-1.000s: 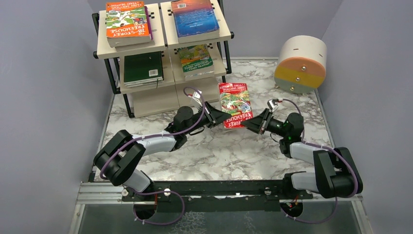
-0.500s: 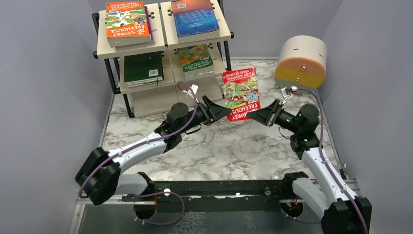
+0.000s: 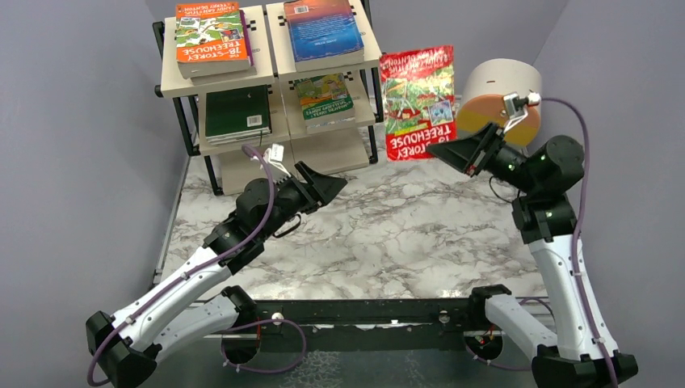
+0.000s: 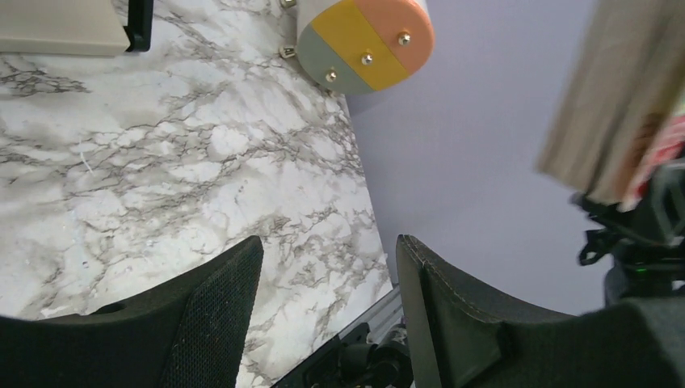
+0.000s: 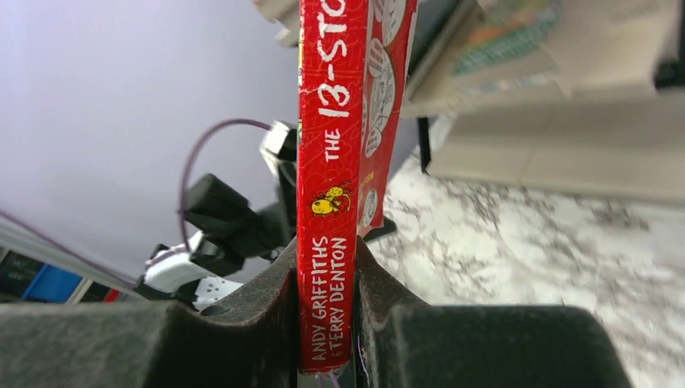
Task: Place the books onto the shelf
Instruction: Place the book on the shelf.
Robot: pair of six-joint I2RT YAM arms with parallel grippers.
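The red book (image 3: 418, 101) juts lengthwise out of the right end effector (image 3: 437, 151).

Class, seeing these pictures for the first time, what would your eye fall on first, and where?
The bright red book held up in the air by the right gripper, just right of the shelf, stands out first. Next come the left gripper, open and empty over the marble table, and the round beige-and-orange drum at the back right.
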